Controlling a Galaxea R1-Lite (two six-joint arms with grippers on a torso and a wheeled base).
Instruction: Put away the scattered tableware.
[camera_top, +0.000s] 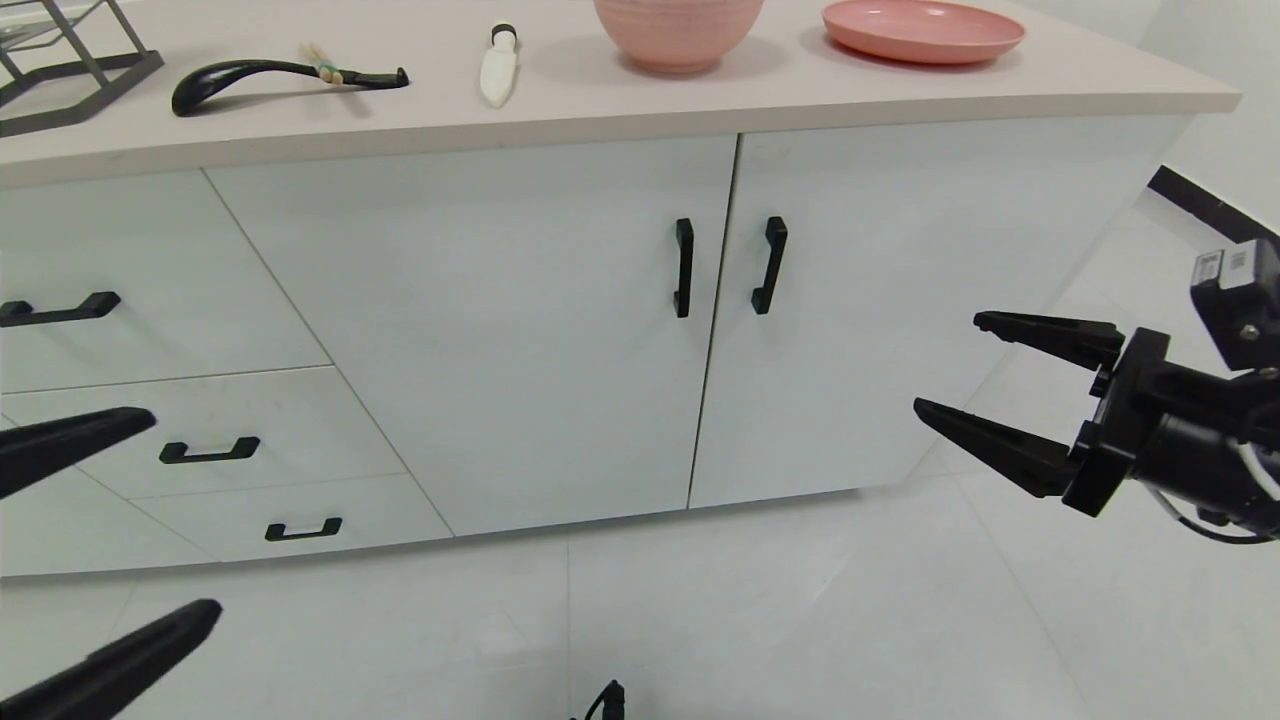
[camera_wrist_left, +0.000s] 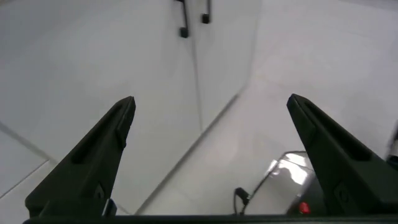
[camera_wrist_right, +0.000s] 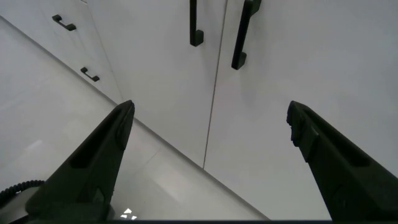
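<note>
While the pink bowl, pink plate, black spoon and white knife sit on the table, my left tool and right tool hang released, empty.

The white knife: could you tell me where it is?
Head view: the white knife lies on the counter, between the black spoon and the pink bowl.

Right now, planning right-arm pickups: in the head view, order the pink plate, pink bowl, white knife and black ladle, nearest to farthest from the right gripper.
1. pink plate, counter's right end
2. pink bowl, beside it
3. white knife, mid-counter
4. black ladle, far left
</note>
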